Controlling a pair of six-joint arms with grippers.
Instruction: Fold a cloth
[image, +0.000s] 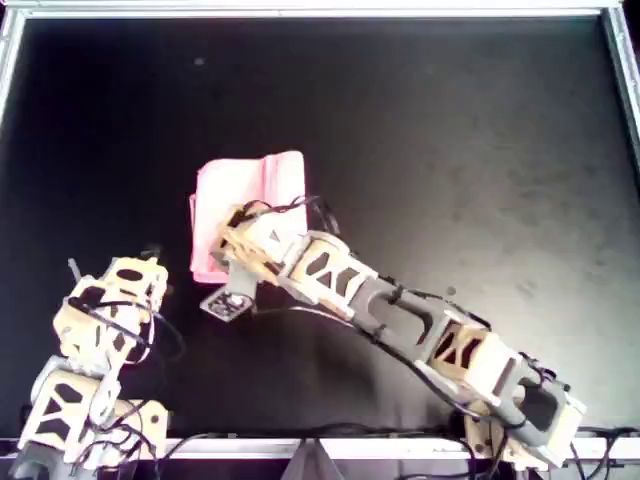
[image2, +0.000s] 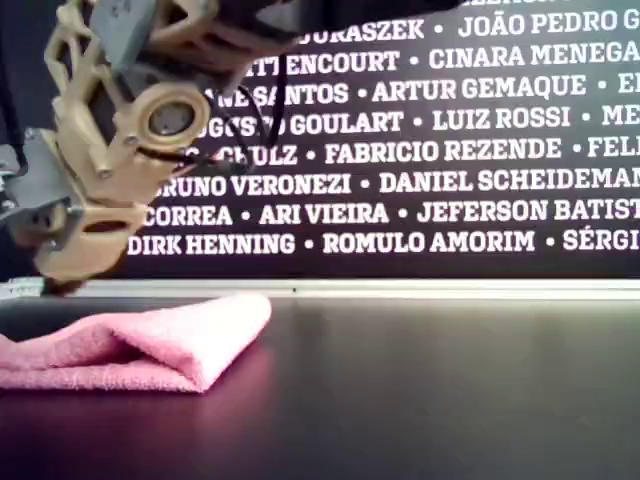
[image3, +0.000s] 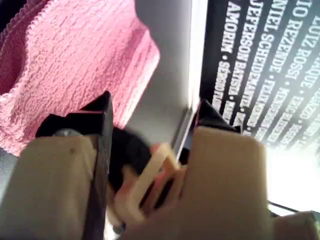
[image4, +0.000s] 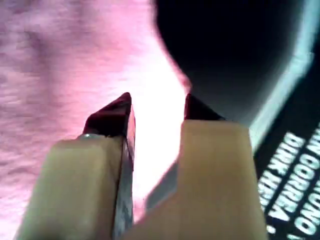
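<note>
The pink cloth (image: 250, 185) lies folded into a small upright rectangle left of the overhead view's middle. In the exterior view the cloth (image2: 150, 345) shows a rounded fold at its right end. My right gripper (image: 222, 238) hovers over the cloth's near part, and its jaws (image4: 157, 102) stand open just above the cloth (image4: 60, 60) with nothing between them. My left gripper (image: 115, 265) is drawn back at the overhead view's lower left, apart from the cloth. It is open (image3: 155, 105) and empty, facing the cloth (image3: 75, 60).
A black mat (image: 450, 150) covers the table, framed by a metal rim (image: 320, 12). A dark banner with white names (image2: 450, 150) stands behind the table's far edge. The right arm (image: 430, 330) stretches from the overhead view's lower right.
</note>
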